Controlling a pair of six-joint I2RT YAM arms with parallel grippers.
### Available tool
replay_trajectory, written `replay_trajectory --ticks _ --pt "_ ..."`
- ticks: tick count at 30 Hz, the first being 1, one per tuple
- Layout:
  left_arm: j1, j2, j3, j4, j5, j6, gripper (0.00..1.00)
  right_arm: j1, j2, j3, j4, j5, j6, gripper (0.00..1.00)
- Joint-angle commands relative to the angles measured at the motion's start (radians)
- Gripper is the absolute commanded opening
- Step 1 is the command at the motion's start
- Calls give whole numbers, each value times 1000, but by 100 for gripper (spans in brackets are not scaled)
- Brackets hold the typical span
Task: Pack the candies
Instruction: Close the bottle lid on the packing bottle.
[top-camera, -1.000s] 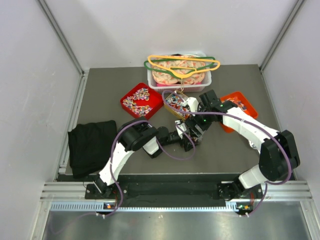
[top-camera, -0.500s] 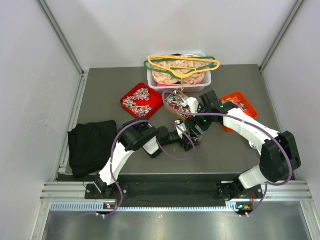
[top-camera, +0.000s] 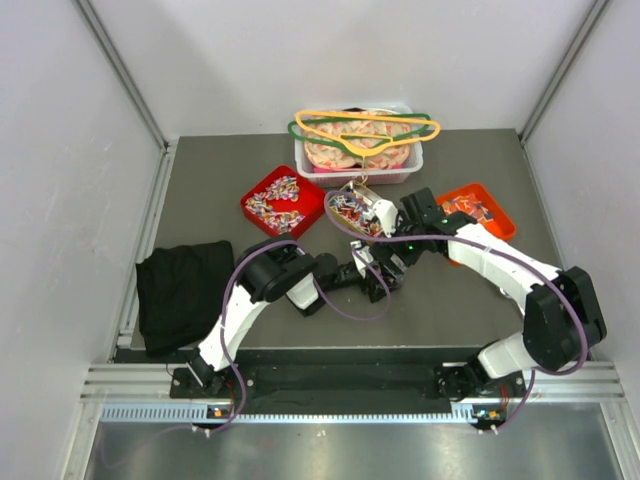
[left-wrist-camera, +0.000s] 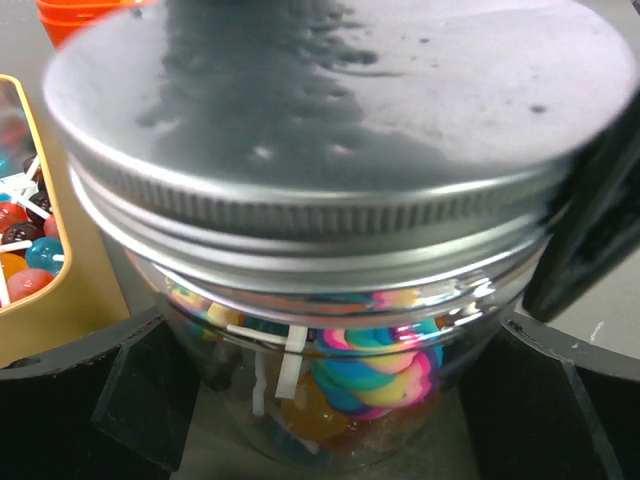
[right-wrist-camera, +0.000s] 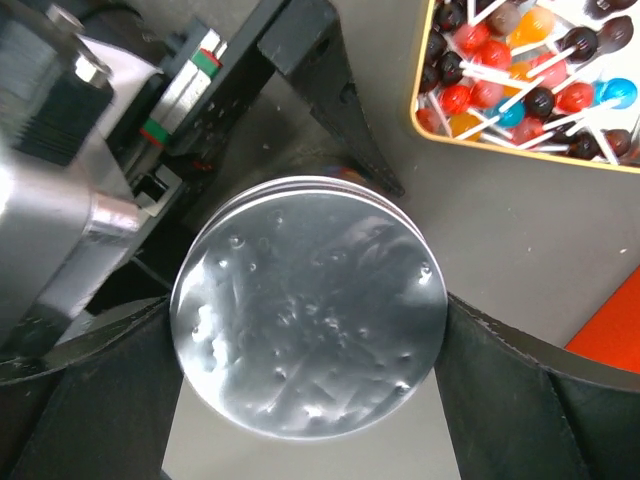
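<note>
Capping step, I reckon: lid (right-wrist-camera: 310, 310) on jar (left-wrist-camera: 330, 330), candies (left-wrist-camera: 372, 362) inside. L gripper (left-wrist-camera: 320, 405) straddles jar, R gripper (right-wrist-camera: 305, 385) straddles lid, both jaws wide; can't tell if pinching. Next: verify lid tight.

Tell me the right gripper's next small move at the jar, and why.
Probably tighten the right gripper on the metal lid and twist: its fingers flank the lid from above, while the left gripper brackets the lollipop jar below. Twist direction is unclear.

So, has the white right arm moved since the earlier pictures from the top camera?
Yes. The white right arm has shifted slightly toward the bottom of the view, still covering part of the orange square plastic tray.
</note>
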Motion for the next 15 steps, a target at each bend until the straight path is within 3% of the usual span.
replay_trajectory --ticks 1,15 --pt "7 68 -3 157 -23 -90 98 32 29 -45 -69 -37 -11 92" --pt "8 71 0 156 -16 -91 98 32 -7 -24 -109 -38 -24 99"
